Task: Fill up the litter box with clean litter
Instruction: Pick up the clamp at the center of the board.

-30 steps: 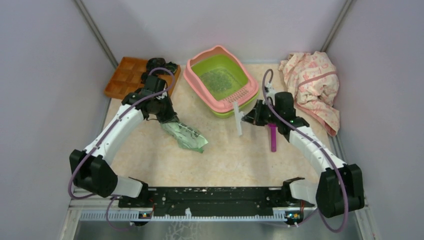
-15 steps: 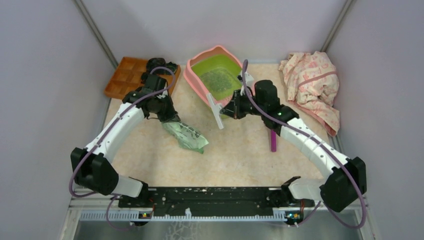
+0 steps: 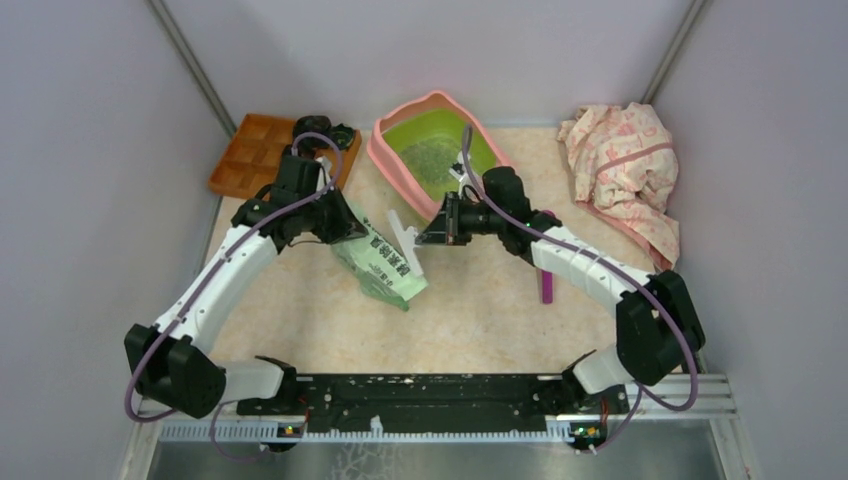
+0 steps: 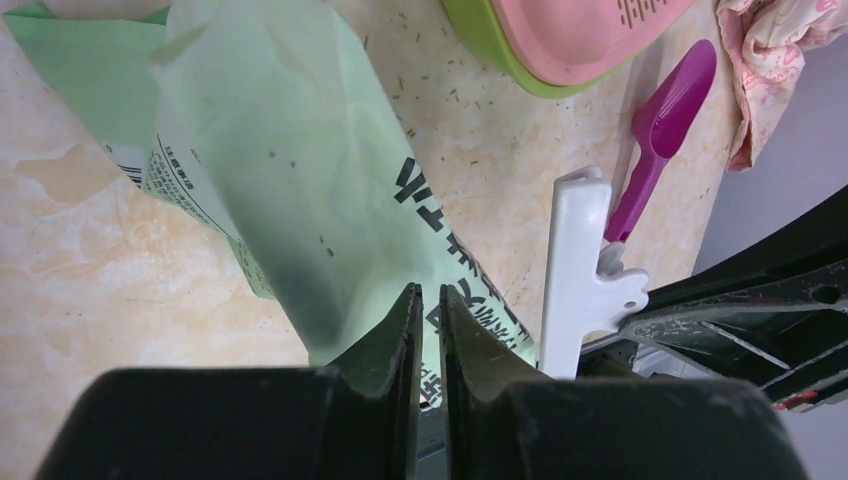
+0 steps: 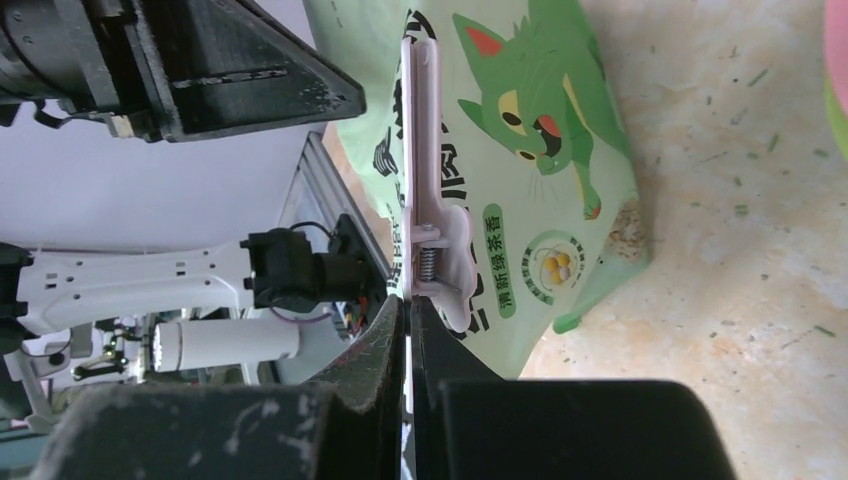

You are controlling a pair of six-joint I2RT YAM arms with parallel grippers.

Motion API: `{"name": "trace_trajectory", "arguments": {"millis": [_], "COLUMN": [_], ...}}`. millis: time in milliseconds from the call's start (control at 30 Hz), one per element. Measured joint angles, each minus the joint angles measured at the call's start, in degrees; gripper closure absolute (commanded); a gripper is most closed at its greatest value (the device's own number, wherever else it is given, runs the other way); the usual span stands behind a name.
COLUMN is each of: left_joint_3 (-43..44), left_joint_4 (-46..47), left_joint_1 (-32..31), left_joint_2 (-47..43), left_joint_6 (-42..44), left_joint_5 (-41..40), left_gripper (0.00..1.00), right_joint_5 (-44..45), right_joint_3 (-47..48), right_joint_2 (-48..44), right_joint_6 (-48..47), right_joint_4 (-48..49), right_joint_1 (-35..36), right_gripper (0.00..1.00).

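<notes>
The litter box (image 3: 385, 150), lime green with a pink rim, stands at the back middle with a patch of dark litter (image 3: 432, 158) in its basin. In front of it a pale green printed bag (image 3: 385, 265) lies slanted on the table. My left gripper (image 3: 345, 225) is at the bag's upper end. In the left wrist view its jaws (image 4: 424, 292) stand a narrow slit apart, with the bag (image 4: 300, 160) right at the tips. My right gripper (image 3: 428, 235) is shut on the handle of a white clip (image 3: 404, 240). The clip (image 5: 420, 150) lies along the bag (image 5: 510, 130).
A purple scoop (image 3: 545, 275) lies on the table right of the bag, under the right arm. A crumpled pink patterned cloth (image 3: 625, 170) sits at the back right. An orange-brown compartmented wooden tray (image 3: 262, 152) stands at the back left. Loose granules dot the table near the box.
My right arm has swung left from in front of the litter box, carrying the clip to the bag. The bag has turned its printed face upward. My left jaws have parted slightly.
</notes>
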Motion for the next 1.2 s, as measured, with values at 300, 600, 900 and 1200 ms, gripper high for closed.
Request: {"name": "trace_trajectory", "arguments": {"millis": [300,600,900,1200], "left_joint_3": [-2.3,-3.6,-5.8,-5.8], "left_joint_4": [1.8,5.0,8.6,9.9], "left_joint_1": [0.0,0.0,0.0,0.0], "left_joint_2": [0.3,-0.9,-4.6,-4.6], "left_joint_6": [-0.6,-1.2,-1.2,-1.4], "left_joint_5": [0.9,2.7,3.6,3.7], "left_gripper": [0.81,0.58,0.59,0.59], "right_joint_5": [-0.5,-2.7,-6.5,-8.5], "right_joint_3": [1.1,1.8,1.8,1.8], "right_joint_2": [2.5,5.8,6.1,7.8], "right_joint_6": [1.5,3.8,7.7,10.3], "right_joint_4": [1.4,4.7,11.4,14.2], "right_joint_1": [0.6,1.5,1.9,1.9], "right_gripper": [1.0,1.0,1.0,1.0]}}
